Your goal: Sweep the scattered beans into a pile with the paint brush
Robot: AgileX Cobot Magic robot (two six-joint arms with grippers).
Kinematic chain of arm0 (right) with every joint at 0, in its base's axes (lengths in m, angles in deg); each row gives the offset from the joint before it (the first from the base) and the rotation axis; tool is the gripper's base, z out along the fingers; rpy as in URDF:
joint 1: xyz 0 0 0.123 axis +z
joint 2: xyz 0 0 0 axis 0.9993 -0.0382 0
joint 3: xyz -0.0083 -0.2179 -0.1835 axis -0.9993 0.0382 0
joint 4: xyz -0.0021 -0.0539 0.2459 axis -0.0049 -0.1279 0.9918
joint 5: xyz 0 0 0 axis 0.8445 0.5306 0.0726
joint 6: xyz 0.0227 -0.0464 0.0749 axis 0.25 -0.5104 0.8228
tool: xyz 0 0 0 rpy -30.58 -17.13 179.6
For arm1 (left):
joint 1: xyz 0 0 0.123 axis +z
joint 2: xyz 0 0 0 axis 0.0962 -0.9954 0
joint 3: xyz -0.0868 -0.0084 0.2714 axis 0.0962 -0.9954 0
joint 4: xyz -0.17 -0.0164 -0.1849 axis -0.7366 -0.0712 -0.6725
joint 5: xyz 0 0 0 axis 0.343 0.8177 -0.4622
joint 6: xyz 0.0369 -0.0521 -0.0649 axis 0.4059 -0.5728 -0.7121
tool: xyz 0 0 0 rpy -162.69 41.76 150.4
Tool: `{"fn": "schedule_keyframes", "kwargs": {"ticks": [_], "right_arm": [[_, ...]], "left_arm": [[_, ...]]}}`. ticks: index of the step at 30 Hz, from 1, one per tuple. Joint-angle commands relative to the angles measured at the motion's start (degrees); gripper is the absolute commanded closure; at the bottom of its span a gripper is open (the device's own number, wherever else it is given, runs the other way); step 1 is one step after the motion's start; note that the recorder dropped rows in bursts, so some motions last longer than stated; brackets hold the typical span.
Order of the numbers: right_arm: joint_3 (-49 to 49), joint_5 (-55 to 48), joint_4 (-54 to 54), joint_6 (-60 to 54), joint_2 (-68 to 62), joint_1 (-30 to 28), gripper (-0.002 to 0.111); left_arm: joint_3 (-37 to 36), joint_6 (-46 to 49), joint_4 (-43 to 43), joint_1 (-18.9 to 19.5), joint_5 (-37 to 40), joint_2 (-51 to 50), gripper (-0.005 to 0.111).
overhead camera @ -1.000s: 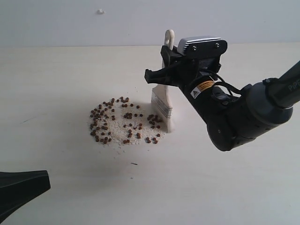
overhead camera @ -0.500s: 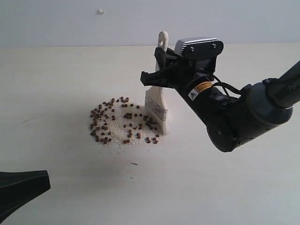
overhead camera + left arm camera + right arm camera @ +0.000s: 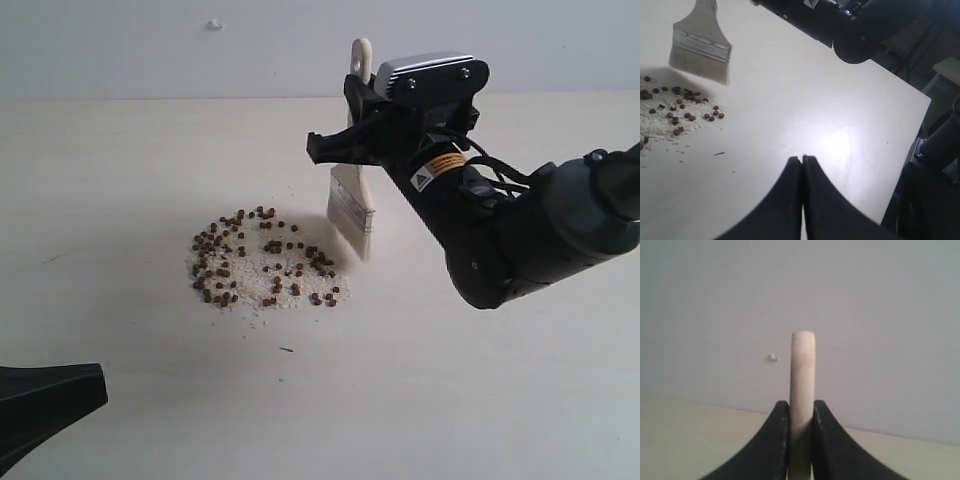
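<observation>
On the pale desk (image 3: 470, 400), the beans (image 3: 212, 243) lie scattered in one wide, thin patch, reddish-brown dots over pale crumbs and powder, with only a few stragglers along its rim. The right tool (image 3: 801, 409) is clamped on the handle of the paint brush (image 3: 351, 205), its two fingers pressed against the flat sides so that the handle cannot twist while sweeping. It holds the brush nearly upright, bristles down, just beside the edge of the patch nearest that arm. The bristles look to be raised a little off the desk (the left wrist view shows them hanging above the beans and not touching them), which suits carrying the brush to a fresh starting line without dragging beans outward. The left tool (image 3: 802, 161) hovers with its jaws closed on nothing, well apart from the patch, probably parked there to leave the sweeping path free. A small dark sliver (image 3: 287, 349) lies apart, outside the patch. The task looks far from done; sweeping the beans into a pile would be the likely remainder.
</observation>
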Motion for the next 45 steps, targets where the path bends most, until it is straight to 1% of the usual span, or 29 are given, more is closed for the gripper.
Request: {"fn": "schedule_keyframes", "kwargs": {"ticks": [1,3,6,8,11,14,19,23,26,28,32,36,45], "right_arm": [[-1.4,0.3,0.4,-3.7,1.7,0.1,0.108],[-2.8,0.3,-0.2,-5.6,1.6,0.1,0.108],[-6.1,0.3,-5.2,-5.4,1.6,-1.6,0.108],[-8.4,0.3,-7.7,-3.8,1.6,-3.5,0.108],[-11.0,-1.4,-12.0,1.9,1.6,-7.6,0.108],[-13.2,-2.8,-22.3,10.0,1.3,-12.7,0.108],[-20.1,-3.6,-47.1,26.8,-2.0,-21.3,0.108],[-27.9,-3.6,-57.9,35.9,-6.8,-25.0,0.108],[-33.9,-3.6,-61.6,38.7,-11.1,-25.6,0.108],[-37.4,-3.6,-63.7,38.7,-13.8,-25.6,0.108],[-43.5,-3.6,-65.0,39.8,-18.7,-24.9,0.108],[-47.2,-3.1,-65.2,41.6,-22.2,-24.4,0.108],[-51.3,-2.6,-66.3,42.1,-27.2,-22.4,0.108]], "left_arm": [[-0.2,0.4,-0.2,0.1,0.5,0.3,0.107],[-0.2,0.4,-0.2,0.1,0.5,0.3,0.107],[-0.2,0.4,-0.2,0.1,0.5,0.3,0.107],[-0.2,0.4,-0.2,0.1,0.5,0.3,0.107],[-0.2,0.4,-0.2,0.1,0.5,0.3,0.107],[-0.2,0.4,-0.2,0.1,0.5,0.3,0.107],[-0.2,0.4,-0.2,0.1,0.5,0.3,0.107],[-0.2,0.7,-0.2,0.1,0.5,0.3,0.107],[-0.2,0.7,-0.2,0.1,0.5,0.3,0.107],[-0.2,0.7,-0.2,0.1,0.5,0.3,0.107],[-0.2,0.7,-0.2,0.1,0.5,0.3,0.107],[-0.2,0.7,-0.2,0.1,0.5,0.3,0.107],[-0.2,0.8,-0.2,0.1,0.5,0.3,0.107]]}}
